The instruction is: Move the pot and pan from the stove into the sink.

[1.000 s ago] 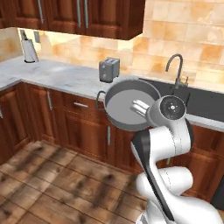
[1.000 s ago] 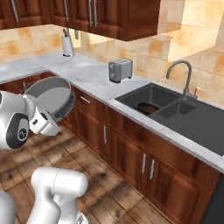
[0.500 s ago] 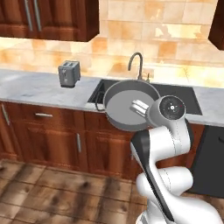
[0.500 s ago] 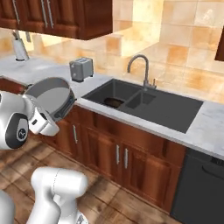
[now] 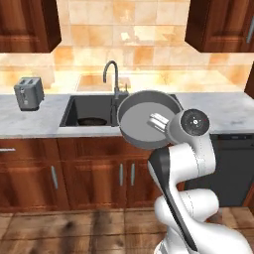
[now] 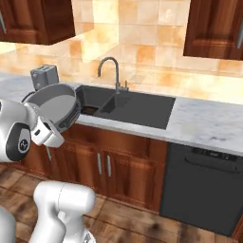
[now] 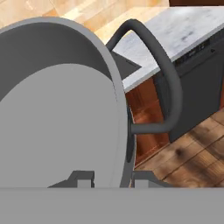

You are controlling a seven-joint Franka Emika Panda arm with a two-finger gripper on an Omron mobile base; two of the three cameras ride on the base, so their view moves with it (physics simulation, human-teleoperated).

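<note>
The pot (image 5: 141, 124) is a round grey metal vessel, tipped on its side and held up in the air in front of the sink (image 5: 69, 111). My gripper (image 5: 158, 122) is shut on its rim. In the hand view the pot's wall (image 7: 57, 118) stands between the two fingertips of the gripper (image 7: 111, 178), with one loop handle (image 7: 168, 83) arching off to the right. From the right base view the pot (image 6: 54, 105) hangs left of the sink (image 6: 142, 109). The dark pan (image 5: 92, 120) lies in the sink's left basin. The stove is out of view.
A tall grey tap (image 5: 112, 74) rises behind the sink. A toaster (image 5: 28, 94) stands on the marble counter (image 5: 30, 121) to the left. A black dishwasher front (image 6: 204, 182) sits under the counter on the right. Wooden wall cupboards (image 5: 218, 22) hang above.
The whole scene has slid left as the base turned to the right, bringing the sink in front of me. The pot stays in the gripper, held the same way.
</note>
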